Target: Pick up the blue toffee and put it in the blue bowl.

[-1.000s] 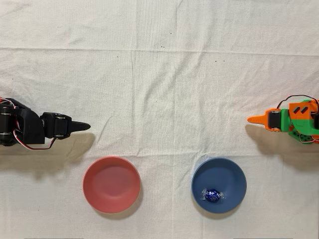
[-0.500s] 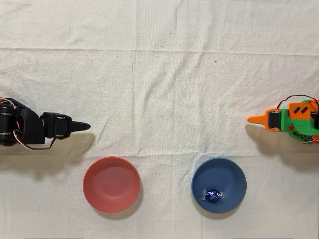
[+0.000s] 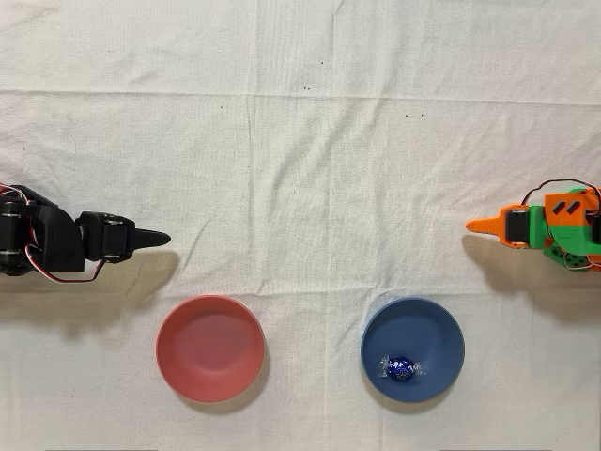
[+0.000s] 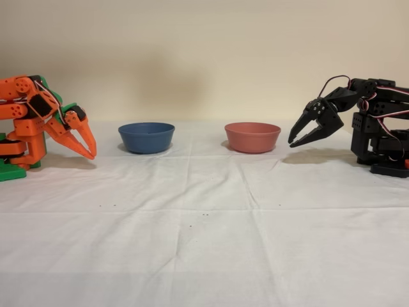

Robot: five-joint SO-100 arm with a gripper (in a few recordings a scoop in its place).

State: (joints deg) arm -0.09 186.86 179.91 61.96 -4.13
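Observation:
The blue toffee [image 3: 400,369] lies inside the blue bowl [image 3: 434,331], a little left of its middle in the overhead view. In the fixed view the blue bowl [image 4: 146,137] stands left of centre and its wall hides the toffee. My orange gripper [image 3: 472,225] is folded back at the right edge of the overhead view, well above and to the right of the bowl. In the fixed view the gripper [image 4: 89,152] points down at the cloth, left of the bowl, its fingers shut with nothing between them.
A pink-red bowl [image 3: 209,348] stands to the left of the blue one in the overhead view. The idle black arm [image 3: 66,244] rests at the left edge. A creased white cloth [image 3: 300,160] covers the table.

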